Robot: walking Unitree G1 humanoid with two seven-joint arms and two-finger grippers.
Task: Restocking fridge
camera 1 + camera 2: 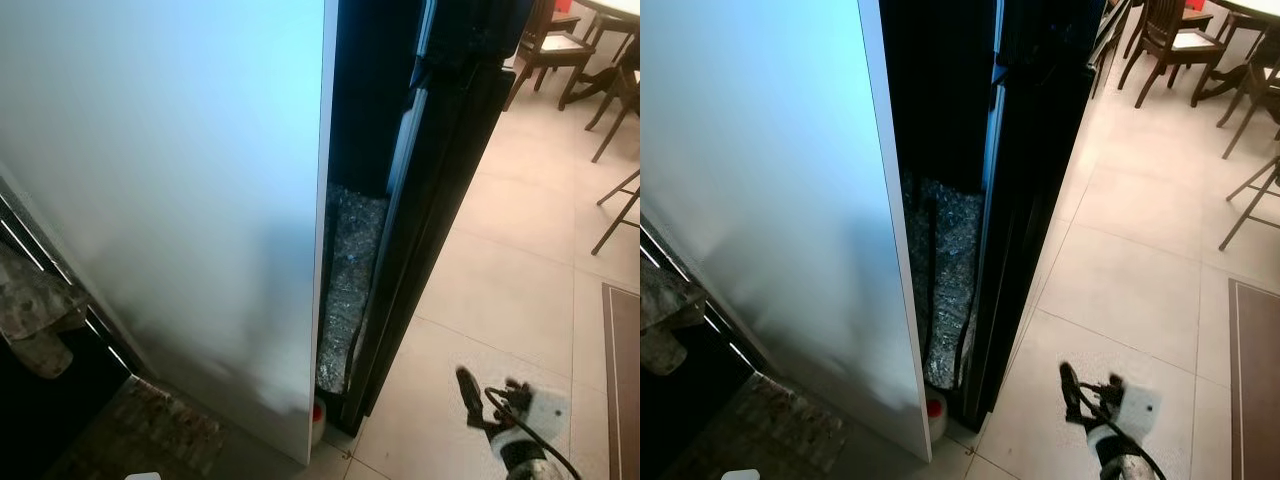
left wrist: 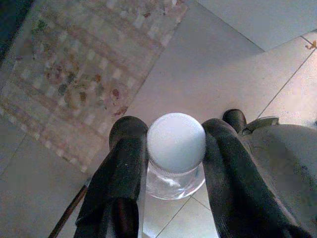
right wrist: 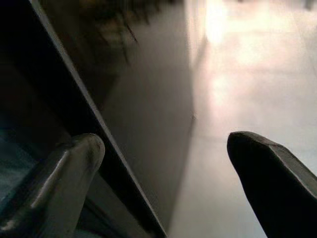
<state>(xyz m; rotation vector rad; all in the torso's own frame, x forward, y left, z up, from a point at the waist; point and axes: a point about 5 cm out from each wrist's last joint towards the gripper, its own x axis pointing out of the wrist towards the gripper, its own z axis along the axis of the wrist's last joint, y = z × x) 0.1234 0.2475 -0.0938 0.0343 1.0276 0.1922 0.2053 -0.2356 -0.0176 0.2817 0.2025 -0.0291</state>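
A tall pale grey fridge panel (image 1: 170, 190) takes up the left of the head views. Beside it a black door (image 1: 430, 200) stands edge-on, with a narrow dark gap between them and crinkled silver foil (image 1: 350, 270) low in that gap. My left gripper (image 2: 173, 126) is shut on a clear bottle with a white cap (image 2: 176, 144), held over the tiled floor. My right gripper (image 1: 490, 392) hangs open low on the right of the black door. In the right wrist view the door's edge (image 3: 94, 124) runs close past one of the fingers (image 3: 74, 168).
A small white container with a red cap (image 1: 318, 418) stands on the floor at the foot of the gap. A patterned rug (image 1: 150, 425) lies at lower left, and a brown mat (image 1: 622, 380) at the right edge. Wooden chairs (image 1: 550, 45) stand at the far right, with open tiled floor (image 1: 510, 260) between.
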